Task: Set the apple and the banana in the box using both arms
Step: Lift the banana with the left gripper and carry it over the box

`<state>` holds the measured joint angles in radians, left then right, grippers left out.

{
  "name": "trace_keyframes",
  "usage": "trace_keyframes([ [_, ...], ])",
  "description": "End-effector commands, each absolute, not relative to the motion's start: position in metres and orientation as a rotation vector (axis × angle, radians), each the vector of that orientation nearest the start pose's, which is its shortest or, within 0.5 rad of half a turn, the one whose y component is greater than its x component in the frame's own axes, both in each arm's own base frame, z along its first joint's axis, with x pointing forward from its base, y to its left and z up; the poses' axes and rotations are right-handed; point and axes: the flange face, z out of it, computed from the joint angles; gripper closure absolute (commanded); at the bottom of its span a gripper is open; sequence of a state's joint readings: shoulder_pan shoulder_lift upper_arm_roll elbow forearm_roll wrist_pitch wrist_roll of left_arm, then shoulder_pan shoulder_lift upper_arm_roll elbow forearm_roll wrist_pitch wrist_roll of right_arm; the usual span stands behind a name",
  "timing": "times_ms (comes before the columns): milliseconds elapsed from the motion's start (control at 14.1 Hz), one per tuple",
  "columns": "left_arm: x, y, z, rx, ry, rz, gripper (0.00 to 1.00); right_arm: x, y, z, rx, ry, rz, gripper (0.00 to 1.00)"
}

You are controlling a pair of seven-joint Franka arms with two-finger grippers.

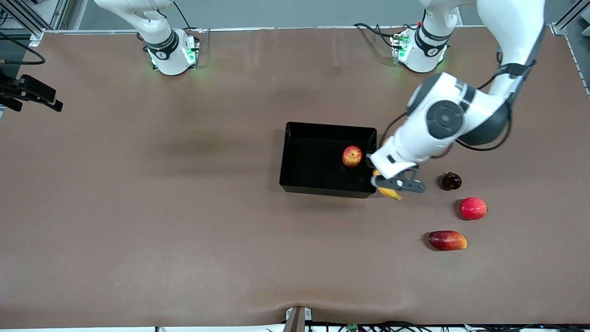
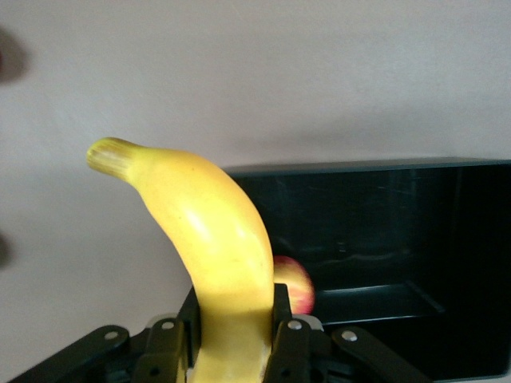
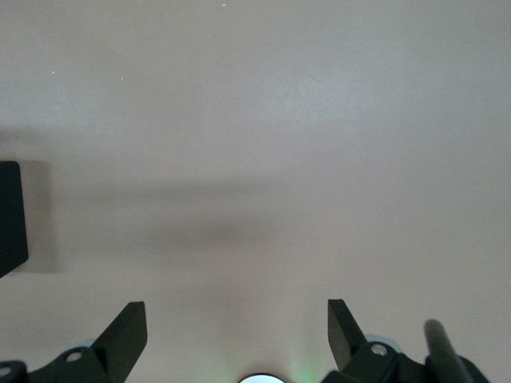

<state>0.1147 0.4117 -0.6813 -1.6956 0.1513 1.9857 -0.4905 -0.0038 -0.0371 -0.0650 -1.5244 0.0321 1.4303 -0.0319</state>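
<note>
The banana (image 1: 392, 194) is gripped near its lower end by my left gripper (image 1: 391, 183), which is shut on it just over the box's wall at the left arm's end. In the left wrist view the banana (image 2: 215, 239) rises from between the fingers of the left gripper (image 2: 235, 302), stem end up. The apple (image 1: 351, 156) lies in the black box (image 1: 322, 125), close to that same wall; it also shows in the left wrist view (image 2: 299, 289) inside the box (image 2: 399, 239). My right gripper (image 3: 235, 307) is open and empty above bare table; a box corner (image 3: 9, 215) shows at the edge.
Three other fruits lie on the table toward the left arm's end: a dark round fruit (image 1: 451, 181), a pinkish-red round fruit (image 1: 473, 208) and a red-and-yellow mango (image 1: 447, 240). The right arm (image 1: 156, 27) waits near its base. A black device (image 1: 32, 92) sits at the right arm's end.
</note>
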Motion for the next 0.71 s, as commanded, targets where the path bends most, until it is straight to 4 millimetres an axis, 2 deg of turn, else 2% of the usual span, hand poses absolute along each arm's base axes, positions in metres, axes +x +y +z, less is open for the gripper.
trace_keyframes([
  [0,0.561,-0.354,0.401,-3.266,0.067,0.15,1.0,0.525,-0.036,0.658,-3.143,-0.032,0.061,0.0],
  [142,0.544,-0.397,0.384,-3.26,0.071,0.185,1.0,0.524,-0.039,0.656,-3.14,-0.023,0.073,0.0],
  [356,0.528,-0.445,0.349,-3.231,0.107,0.161,1.0,0.524,-0.039,0.657,-3.14,-0.023,0.075,0.0],
  [498,0.519,-0.46,0.319,-3.179,0.074,0.147,1.0,0.524,-0.04,0.657,-3.135,-0.017,0.077,0.0],
  [640,0.513,-0.473,0.303,-3.184,0.098,0.132,1.0,0.523,-0.044,0.656,-3.129,-0.003,0.08,0.0],
])
